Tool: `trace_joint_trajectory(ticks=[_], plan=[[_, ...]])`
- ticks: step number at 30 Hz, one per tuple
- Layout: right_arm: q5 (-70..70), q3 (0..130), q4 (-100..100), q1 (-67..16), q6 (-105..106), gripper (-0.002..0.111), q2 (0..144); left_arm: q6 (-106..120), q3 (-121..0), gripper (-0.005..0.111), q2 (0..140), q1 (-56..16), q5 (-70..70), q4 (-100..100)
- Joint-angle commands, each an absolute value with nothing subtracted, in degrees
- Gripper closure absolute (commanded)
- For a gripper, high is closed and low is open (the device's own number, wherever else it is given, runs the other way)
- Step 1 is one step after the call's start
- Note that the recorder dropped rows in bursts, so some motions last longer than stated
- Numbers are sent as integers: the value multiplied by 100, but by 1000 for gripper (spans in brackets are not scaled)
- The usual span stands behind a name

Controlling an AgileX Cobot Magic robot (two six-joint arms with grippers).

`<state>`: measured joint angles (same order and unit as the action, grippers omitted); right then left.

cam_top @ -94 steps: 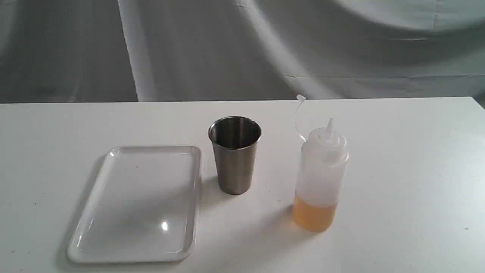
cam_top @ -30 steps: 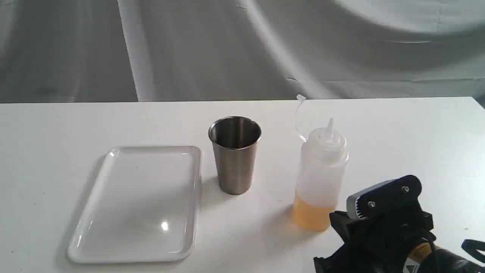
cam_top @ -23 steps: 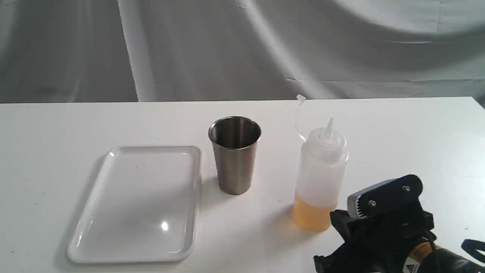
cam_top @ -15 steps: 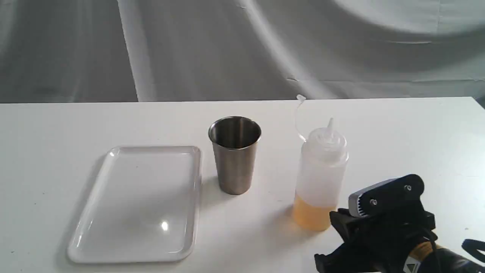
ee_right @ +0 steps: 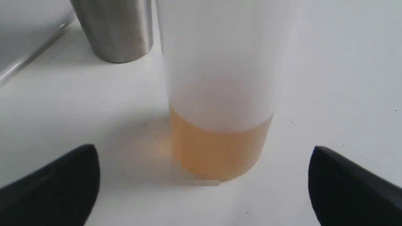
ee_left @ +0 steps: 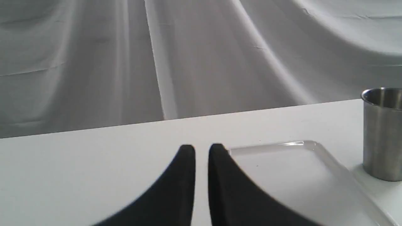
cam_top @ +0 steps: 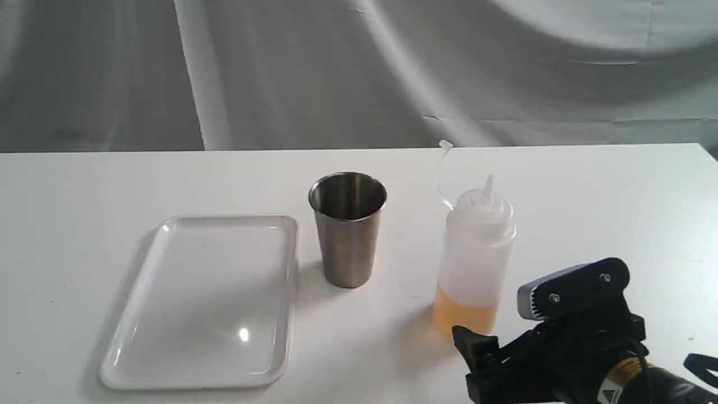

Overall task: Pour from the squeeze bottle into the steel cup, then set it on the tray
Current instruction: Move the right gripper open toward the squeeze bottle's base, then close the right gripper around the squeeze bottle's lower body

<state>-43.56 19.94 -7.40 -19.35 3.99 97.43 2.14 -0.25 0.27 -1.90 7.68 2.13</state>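
Shows the squeeze bottle (ee_right: 220,78) upright mid-frame on the table (ee_right: 345,62), amber liquid (ee_right: 216,147) in its base. Sets the right gripper's (ee_right: 204,150) fingers (ee_right: 59,188) wide apart in the foreground corners, clear of it. Crops cup (ee_right: 116,31) and tray (ee_right: 25,31) at a far corner.

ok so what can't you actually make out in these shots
- steel cup: the exterior view shows only a dark interior; its own wall hides whether anything is inside.
- squeeze bottle: the right wrist view cuts off its nozzle at the frame edge, and a blurred patch covers part of its base.
- left gripper: outside the exterior view, seen only in the left wrist view.
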Motion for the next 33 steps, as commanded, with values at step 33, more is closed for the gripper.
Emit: trace_joint_trajectory(ticks=[33], plan=[[-4478,3018,-1177,-1948,326,19,10639,187,0,98,0,-221,759,230]])
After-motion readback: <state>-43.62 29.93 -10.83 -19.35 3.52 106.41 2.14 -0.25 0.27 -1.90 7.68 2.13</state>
